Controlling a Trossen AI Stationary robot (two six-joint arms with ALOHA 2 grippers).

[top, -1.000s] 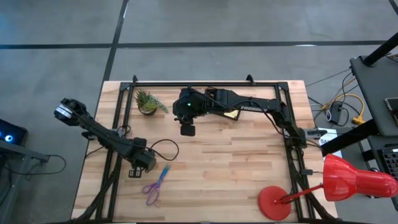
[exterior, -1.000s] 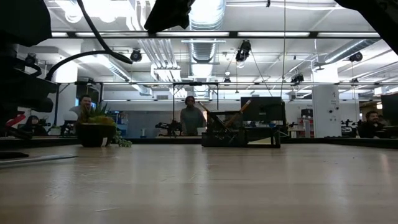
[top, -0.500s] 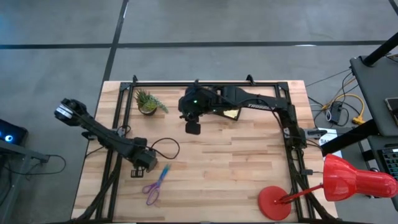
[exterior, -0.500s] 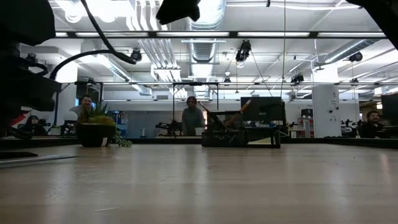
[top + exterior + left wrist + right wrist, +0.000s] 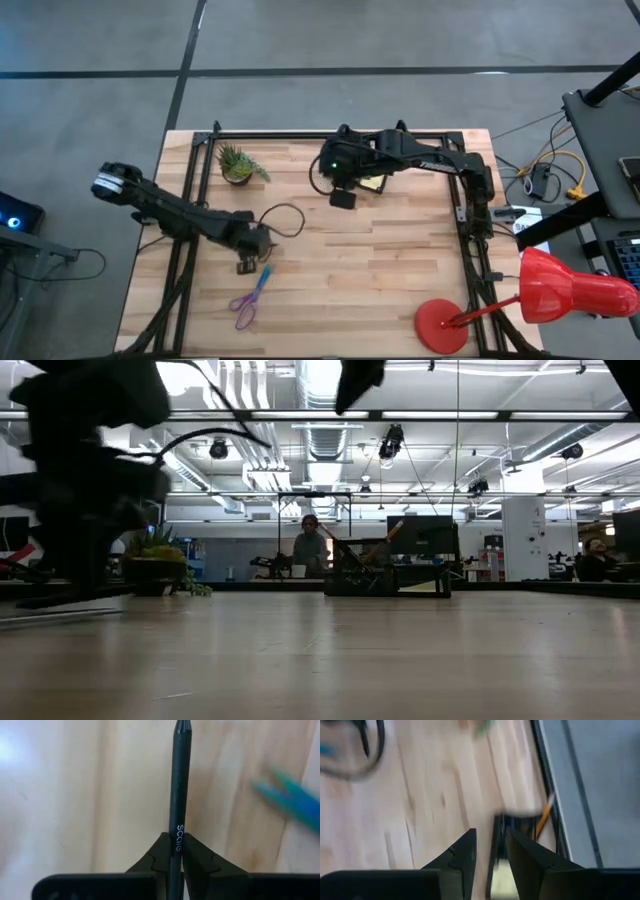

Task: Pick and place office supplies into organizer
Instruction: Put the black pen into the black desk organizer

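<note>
Two dark fingers [image 5: 161, 854] of the left gripper [image 5: 172, 851] are clamped on a thin black pen [image 5: 179, 795], which runs straight out between them with white lettering on its barrel, above pale wood; in the high view this gripper [image 5: 247, 262] sits over the table [image 5: 380, 270] in its left half, nearer the front edge than the back, just beside the purple-handled scissors [image 5: 247, 300] with blue blades [image 5: 264, 278] that lie flat on the wood toward the front-left corner. Farther out, the right gripper [image 5: 341, 197] hangs near the back edge, about mid-width, its fingers [image 5: 464, 851] parted with a gap between them and nothing seen gripped; right beside it, partly hidden under the arm, stands the black organizer [image 5: 512, 825], with a yellow sticky-note pad [image 5: 372, 183] showing at it and an orange pencil [image 5: 543, 817] leaning up from it. Toward the back-left corner of the light butcher-block surface stands a small green potted plant [image 5: 238, 165]; a red desk lamp [image 5: 560, 290] has its round base at the front-right corner. Seen level across the tabletop, the room behind is an open office with bright ceiling lights, exposed ducts [image 5: 322, 420] and monitors, and a person [image 5: 310, 550] stands far off behind the table.
</note>
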